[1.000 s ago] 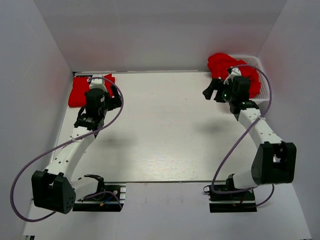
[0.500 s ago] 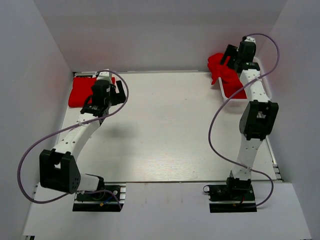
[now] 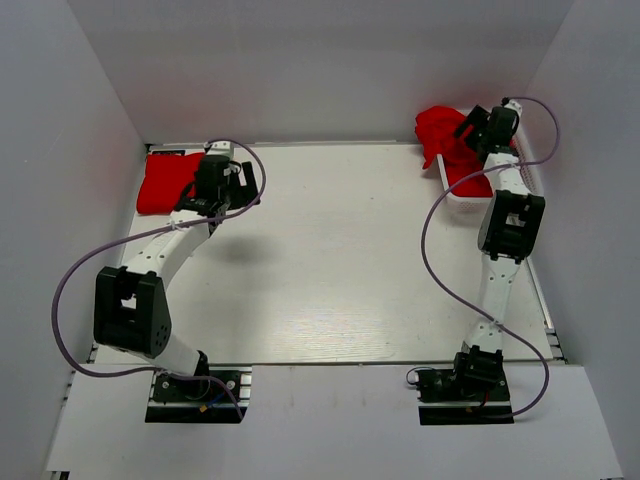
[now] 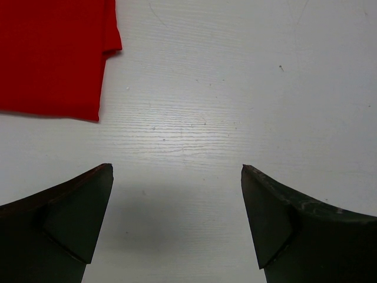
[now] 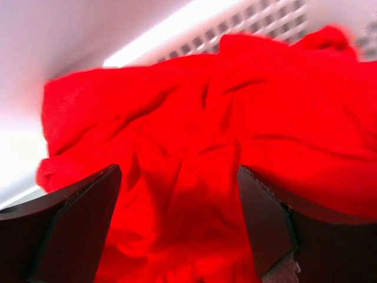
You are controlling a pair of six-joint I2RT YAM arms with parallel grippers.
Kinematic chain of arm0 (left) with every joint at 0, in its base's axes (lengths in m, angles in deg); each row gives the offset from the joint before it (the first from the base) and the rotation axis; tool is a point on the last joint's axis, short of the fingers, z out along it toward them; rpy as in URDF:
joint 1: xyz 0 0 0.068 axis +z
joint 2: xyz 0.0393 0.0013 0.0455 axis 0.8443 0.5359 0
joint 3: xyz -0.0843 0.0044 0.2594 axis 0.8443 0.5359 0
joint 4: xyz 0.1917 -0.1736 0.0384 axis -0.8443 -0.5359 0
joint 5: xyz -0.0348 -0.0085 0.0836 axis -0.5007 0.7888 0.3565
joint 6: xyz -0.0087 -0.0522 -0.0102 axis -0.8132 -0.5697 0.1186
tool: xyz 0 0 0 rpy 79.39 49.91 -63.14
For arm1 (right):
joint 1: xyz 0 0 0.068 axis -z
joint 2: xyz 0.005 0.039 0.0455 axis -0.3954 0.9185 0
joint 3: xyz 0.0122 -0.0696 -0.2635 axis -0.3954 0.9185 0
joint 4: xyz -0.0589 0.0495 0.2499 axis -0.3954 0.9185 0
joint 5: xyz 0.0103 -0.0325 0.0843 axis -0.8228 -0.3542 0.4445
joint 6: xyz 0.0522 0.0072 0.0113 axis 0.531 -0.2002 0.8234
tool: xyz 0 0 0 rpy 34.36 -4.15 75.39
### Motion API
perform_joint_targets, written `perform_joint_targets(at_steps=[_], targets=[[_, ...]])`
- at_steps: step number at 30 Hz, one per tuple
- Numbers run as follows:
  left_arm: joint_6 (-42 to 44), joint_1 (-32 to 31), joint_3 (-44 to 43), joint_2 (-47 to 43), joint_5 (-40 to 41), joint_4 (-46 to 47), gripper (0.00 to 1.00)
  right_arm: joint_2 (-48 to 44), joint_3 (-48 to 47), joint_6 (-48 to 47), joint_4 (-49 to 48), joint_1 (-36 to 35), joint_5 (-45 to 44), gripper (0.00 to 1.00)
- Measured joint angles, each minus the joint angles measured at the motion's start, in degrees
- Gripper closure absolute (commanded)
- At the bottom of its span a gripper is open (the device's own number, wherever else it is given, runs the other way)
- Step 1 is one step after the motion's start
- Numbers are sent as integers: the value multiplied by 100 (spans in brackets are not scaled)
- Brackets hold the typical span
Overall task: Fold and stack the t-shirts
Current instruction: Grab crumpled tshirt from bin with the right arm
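A folded red t-shirt [image 3: 165, 180] lies flat at the table's far left; its corner shows in the left wrist view [image 4: 53, 56]. My left gripper [image 3: 232, 183] is open and empty, just right of it over bare table [image 4: 177, 171]. A crumpled pile of red t-shirts [image 3: 450, 140] fills a white basket [image 3: 520, 130] at the far right. My right gripper [image 3: 475, 130] is open and hovers over that pile, the red cloth [image 5: 194, 153] between its fingers but not gripped.
White walls enclose the table on the left, back and right. The basket's mesh rim [image 5: 259, 17] shows behind the pile. The right arm's purple cable [image 3: 430, 250] loops over the table's right side.
My right gripper has come down from above the basket onto the pile. My left gripper has moved right, off the folded t-shirt, toward the table.
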Motion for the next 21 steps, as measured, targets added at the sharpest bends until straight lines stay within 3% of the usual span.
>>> perform_joint_targets(at_steps=[4, 8, 9, 10, 12, 21], targets=[[26, 0, -42, 111, -35, 4, 0, 409, -63, 216, -407, -2, 297, 17], [55, 0, -129, 247, -44, -4, 0, 645, -116, 442, -785, -9, 481, 33], [57, 0, -173, 295, -46, -9, 0, 688, -138, 511, -879, -7, 518, 48], [59, 0, -208, 339, -48, -11, 0, 717, -146, 553, -977, 4, 551, 57], [59, 0, -267, 413, -50, -15, 0, 752, -149, 667, -1132, 11, 601, 100], [59, 2, -275, 455, -74, -76, 0, 540, 317, 938, -1631, -9, 627, 100]])
